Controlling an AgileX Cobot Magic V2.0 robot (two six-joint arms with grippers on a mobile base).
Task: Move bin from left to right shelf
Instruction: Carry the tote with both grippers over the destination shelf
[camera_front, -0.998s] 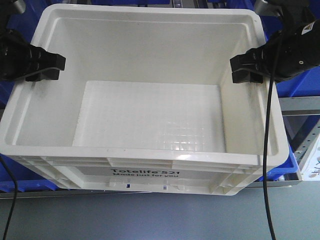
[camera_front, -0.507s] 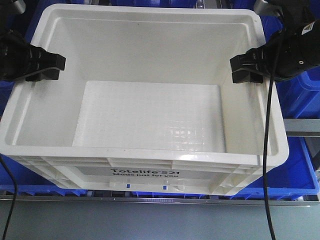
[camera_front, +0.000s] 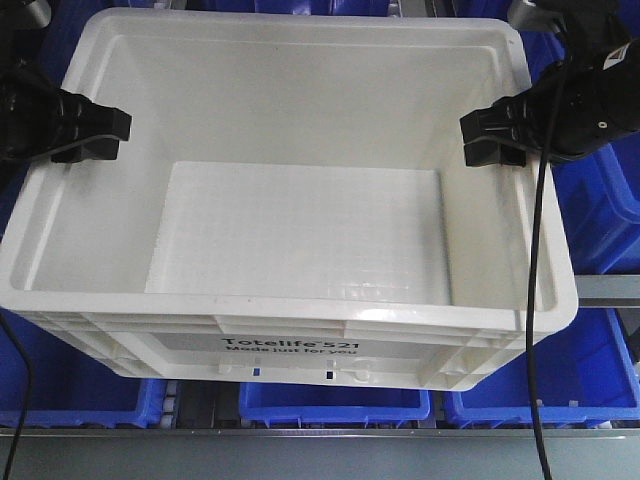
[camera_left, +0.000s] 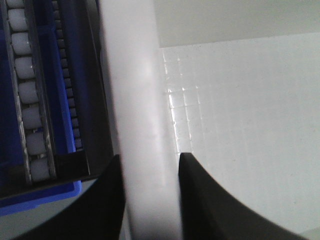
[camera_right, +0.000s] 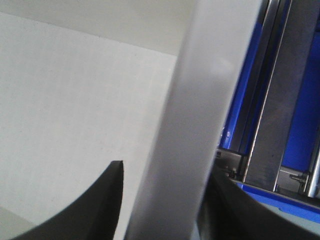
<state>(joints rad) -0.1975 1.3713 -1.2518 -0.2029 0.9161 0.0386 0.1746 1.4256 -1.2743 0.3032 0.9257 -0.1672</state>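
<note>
The white bin (camera_front: 300, 100) fills the front view, above blue crates (camera_front: 335, 405) on the shelf; each gripper reaches in tilted steeply down from its own side; the left gripper (camera_left: 149, 162) pinches the left wall, the right gripper (camera_right: 167, 172) the right wall; the rim hides the outer fingers from the front.
</note>
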